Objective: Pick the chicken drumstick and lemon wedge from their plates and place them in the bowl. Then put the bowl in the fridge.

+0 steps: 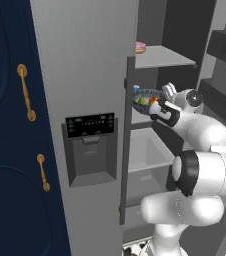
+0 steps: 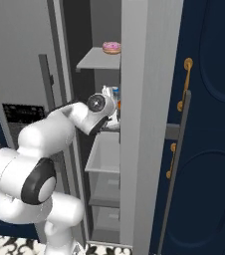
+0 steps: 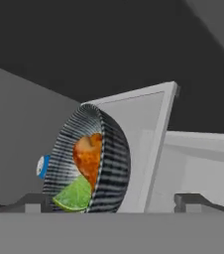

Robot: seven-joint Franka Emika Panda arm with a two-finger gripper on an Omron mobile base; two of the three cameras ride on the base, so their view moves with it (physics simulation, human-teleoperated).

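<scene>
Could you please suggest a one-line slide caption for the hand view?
Open gripper facing the bowl inside the fridge, with the chicken drumstick and lemon wedge in it.

Dark grey ribbed bowl (image 3: 104, 163) in hand view: its base is cut by the grey band below; near wall hides part of the orange-brown chicken drumstick (image 3: 88, 155), bone end not visible. Green-yellow lemon wedge (image 3: 75, 196) is partly hidden at its right side.

Small blue-and-white object (image 3: 42, 166) behind the bowl: mostly hidden, kind cannot be told.

Left base view: the bowl (image 1: 146, 96) is partly covered by the white arm's hand; contents too small to tell apart.

Right base view: tall grey stainless-steel fridge (image 2: 144, 124) door edge hides the shelf behind it.
</scene>
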